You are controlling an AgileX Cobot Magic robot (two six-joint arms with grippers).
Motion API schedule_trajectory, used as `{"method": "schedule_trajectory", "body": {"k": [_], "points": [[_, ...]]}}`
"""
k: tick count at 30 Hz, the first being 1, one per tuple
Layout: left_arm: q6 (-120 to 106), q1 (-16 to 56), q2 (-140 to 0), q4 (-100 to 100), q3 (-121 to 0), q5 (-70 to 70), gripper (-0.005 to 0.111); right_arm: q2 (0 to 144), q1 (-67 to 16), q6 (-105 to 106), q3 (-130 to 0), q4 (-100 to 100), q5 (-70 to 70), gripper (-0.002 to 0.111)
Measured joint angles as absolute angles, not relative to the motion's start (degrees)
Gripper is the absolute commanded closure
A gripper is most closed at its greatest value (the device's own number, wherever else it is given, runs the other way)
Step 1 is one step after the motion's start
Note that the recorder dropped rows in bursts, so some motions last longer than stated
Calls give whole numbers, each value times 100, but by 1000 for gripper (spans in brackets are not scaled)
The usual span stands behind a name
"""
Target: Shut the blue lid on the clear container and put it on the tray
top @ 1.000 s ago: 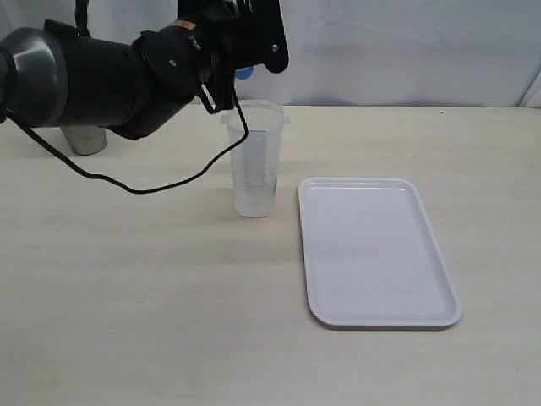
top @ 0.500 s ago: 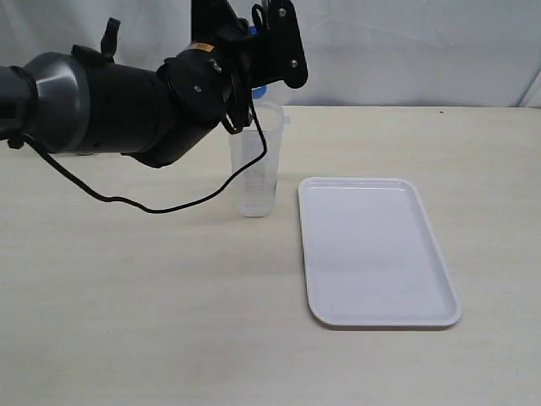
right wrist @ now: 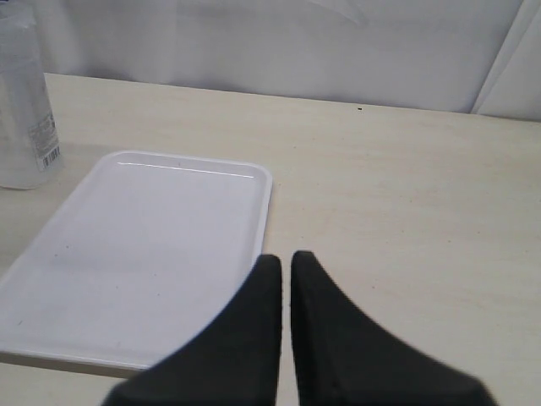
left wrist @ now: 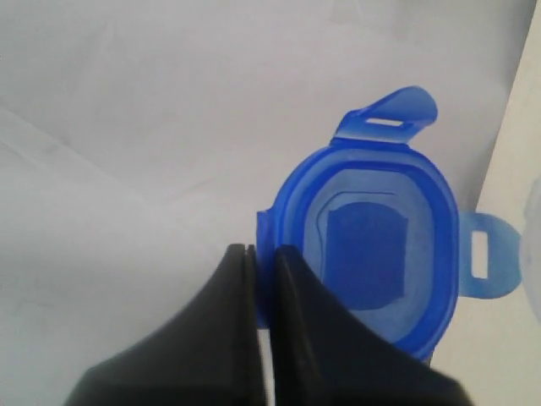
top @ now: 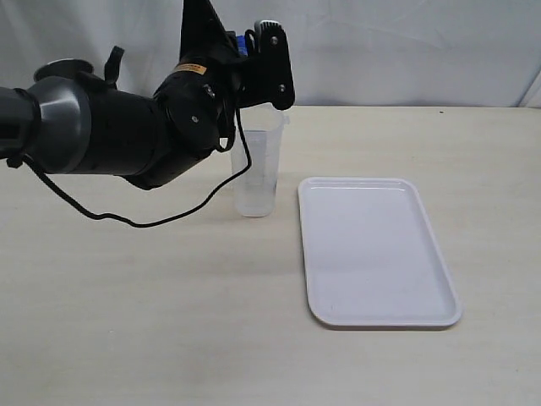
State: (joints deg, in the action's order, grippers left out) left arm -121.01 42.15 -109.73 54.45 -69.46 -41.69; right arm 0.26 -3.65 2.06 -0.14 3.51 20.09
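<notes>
The pale table (top: 169, 338) fills the exterior view. The black left arm (top: 101, 135) reaches in from the upper left. The tray (top: 376, 254) lies flat, right of centre. The clear container (top: 256, 173) stands upright just left of it, not touching. Above its rim, the left gripper (left wrist: 260, 252) pinches the blue lid (left wrist: 380, 254) by its edge. The right gripper (right wrist: 283, 258) is clenched on nothing, its 2 fingers together over the table beside the tray.

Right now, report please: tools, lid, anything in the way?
Left tool shut on the blue lid, high by the clear container, not yet on. Right tool shut, empty. Nothing blocks the tray.
</notes>
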Motion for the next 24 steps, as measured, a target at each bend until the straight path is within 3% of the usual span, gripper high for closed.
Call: {"method": "schedule_trajectory", "body": {"k": [24], "points": [[-12101, 4506, -10973, 5075, -6946, -4240, 107, 26, -365, 206, -14, 351, 2009, 104]]}}
